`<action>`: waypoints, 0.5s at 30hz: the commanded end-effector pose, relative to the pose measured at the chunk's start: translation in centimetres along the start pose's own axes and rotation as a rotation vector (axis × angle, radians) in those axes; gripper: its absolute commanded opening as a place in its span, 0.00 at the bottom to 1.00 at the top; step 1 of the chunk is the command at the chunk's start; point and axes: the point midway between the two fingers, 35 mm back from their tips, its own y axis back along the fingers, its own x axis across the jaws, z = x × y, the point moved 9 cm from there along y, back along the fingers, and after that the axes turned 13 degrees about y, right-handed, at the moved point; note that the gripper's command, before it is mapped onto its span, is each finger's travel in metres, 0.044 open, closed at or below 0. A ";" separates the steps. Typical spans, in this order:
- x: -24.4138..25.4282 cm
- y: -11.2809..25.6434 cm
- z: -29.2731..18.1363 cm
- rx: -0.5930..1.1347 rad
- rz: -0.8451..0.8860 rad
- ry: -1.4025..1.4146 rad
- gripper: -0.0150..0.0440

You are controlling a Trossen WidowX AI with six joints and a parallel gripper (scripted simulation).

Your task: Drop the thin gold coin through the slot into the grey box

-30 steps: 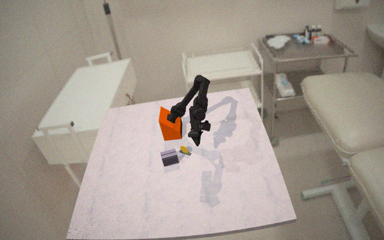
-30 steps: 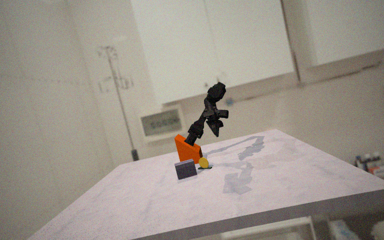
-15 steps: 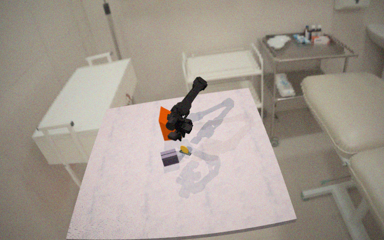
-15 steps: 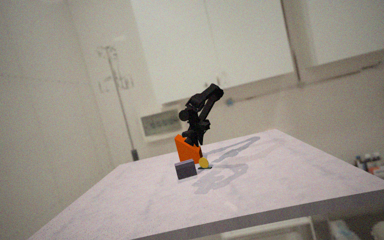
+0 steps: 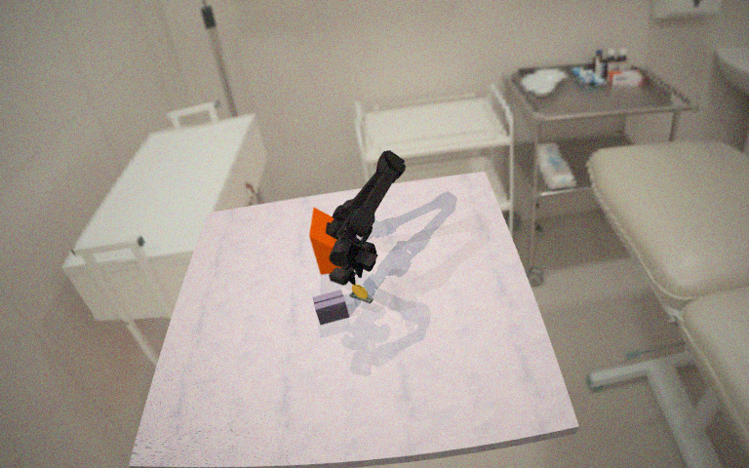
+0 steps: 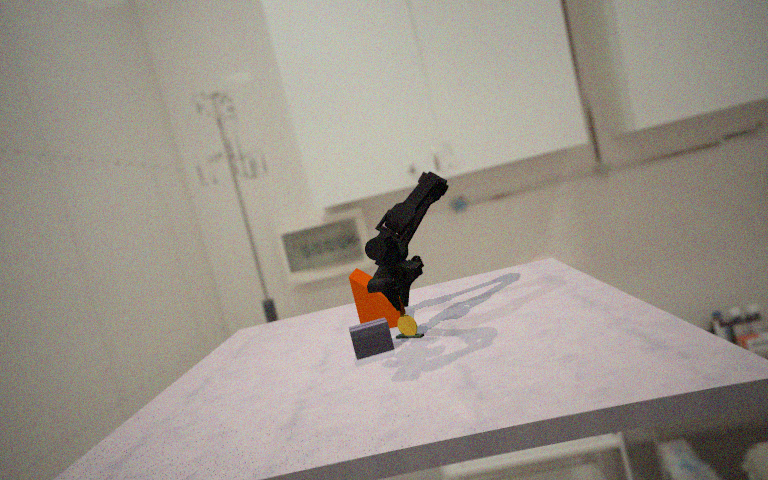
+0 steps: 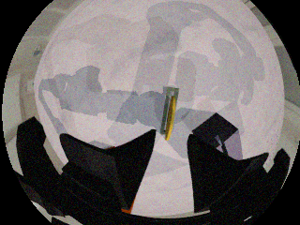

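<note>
The gold coin (image 5: 359, 291) (image 6: 406, 324) (image 7: 172, 117) stands on edge in the dark-green holder (image 5: 365, 298) (image 6: 410, 335) (image 7: 164, 112) on the table. The grey slotted box (image 5: 330, 307) (image 6: 370, 337) (image 7: 228, 139) sits close beside it, to its left in the top and exterior views. My gripper (image 5: 351, 279) (image 6: 400, 306) (image 7: 172, 137) hangs just above the coin, pointing down. Its fingers stand partly open with nothing between them. In the wrist view the coin's edge lines up with the gap between the fingers, a little beyond the tips.
An orange wedge-shaped block (image 5: 321, 243) (image 6: 368, 301) stands right behind the arm and the box. The pale table (image 5: 419, 358) (image 6: 509, 350) ends in edges on all sides. Carts and a padded couch stand around it, off the table.
</note>
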 end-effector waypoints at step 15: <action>-0.2 -2.8 -0.1 -0.002 0.000 -0.006 0.53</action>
